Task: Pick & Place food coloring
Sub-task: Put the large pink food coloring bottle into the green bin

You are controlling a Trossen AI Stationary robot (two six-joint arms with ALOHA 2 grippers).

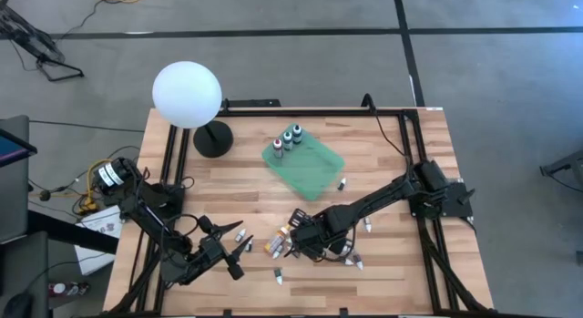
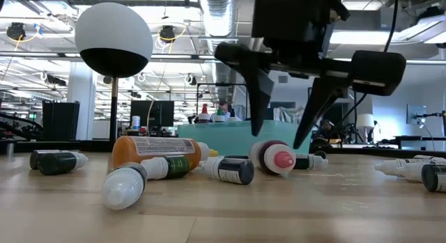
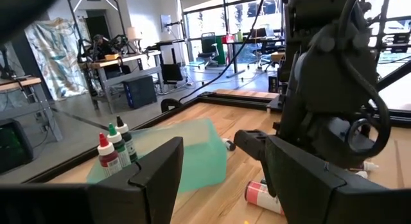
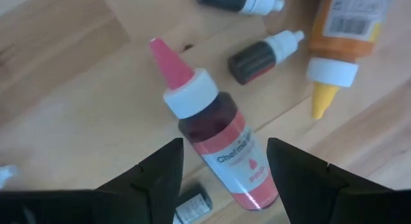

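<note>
Right tool [image 4: 221, 169] part open, straddling pink-capped bottle [image 4: 218, 140] lying flat on wooden tabletop [image 4: 70, 89]; smooth plastic, conical tip.

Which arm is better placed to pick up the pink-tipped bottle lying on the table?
Right. The right gripper hangs open directly over the pink-tipped bottle, a finger on either side. The left gripper sits open farther off, near the table's front.

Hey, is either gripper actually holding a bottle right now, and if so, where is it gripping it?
No. The right gripper hangs open over the pink-capped bottle, which lies on the table; the left gripper is open and empty.
</note>
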